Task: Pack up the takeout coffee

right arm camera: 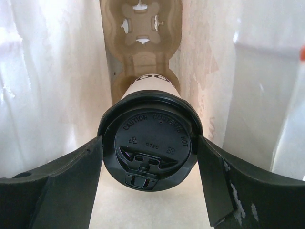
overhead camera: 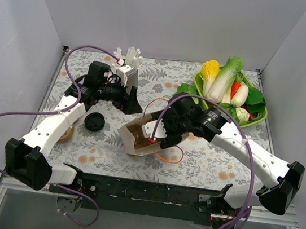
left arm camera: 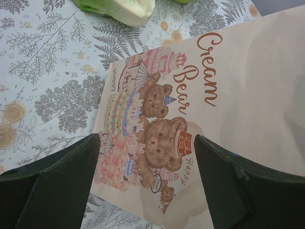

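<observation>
The takeout coffee [right arm camera: 151,143], a cream cup under a black lid, lies inside the paper bag [right arm camera: 57,71] with its lid towards the camera. My right gripper [right arm camera: 150,143] is shut on it, one finger against each side of the lid. The cup's far end rests in a brown pulp cup carrier [right arm camera: 143,52]. In the top view the bag [overhead camera: 134,139] stands upright mid-table, with my right gripper [overhead camera: 164,134] reaching into its mouth; the cup is hidden there. My left gripper [left arm camera: 147,143] stands open over the bag's bear-printed side [left arm camera: 228,95], gripping nothing.
A loose black lid [overhead camera: 94,121] lies left of the bag. A white cutlery stand [overhead camera: 127,61] is at the back. A green basket [overhead camera: 262,116] of toy vegetables sits at the back right. The bag's orange handle [overhead camera: 174,158] hangs over the cloth.
</observation>
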You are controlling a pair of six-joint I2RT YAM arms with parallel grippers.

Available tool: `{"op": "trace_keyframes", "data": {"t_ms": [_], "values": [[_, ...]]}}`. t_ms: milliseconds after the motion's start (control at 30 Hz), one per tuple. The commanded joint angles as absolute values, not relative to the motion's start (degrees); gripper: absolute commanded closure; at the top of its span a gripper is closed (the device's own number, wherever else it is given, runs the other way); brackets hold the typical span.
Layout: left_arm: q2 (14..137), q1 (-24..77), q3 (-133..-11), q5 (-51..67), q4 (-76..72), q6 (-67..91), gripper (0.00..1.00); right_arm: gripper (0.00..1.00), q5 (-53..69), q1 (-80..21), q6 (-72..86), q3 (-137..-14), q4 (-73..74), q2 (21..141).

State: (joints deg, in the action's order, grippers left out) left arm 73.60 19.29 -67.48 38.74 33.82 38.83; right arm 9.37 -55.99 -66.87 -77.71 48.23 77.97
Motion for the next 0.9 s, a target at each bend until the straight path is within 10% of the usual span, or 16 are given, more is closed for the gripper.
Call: {"op": "trace_keyframes", "data": {"t_ms": [0, 867], "values": [[71.5, 19.5, -67.4, 41.0, 32.8, 38.6, 0.2, 0.99, 16.4, -52.7, -57.0, -79.5, 47.5, 76.6], [70.7, 19.4, -66.7, 41.7, 34.1, 36.9, 0.2, 0.99, 4.4, -57.7, -70.6, -76.5, 49.0, 75.7]]}}
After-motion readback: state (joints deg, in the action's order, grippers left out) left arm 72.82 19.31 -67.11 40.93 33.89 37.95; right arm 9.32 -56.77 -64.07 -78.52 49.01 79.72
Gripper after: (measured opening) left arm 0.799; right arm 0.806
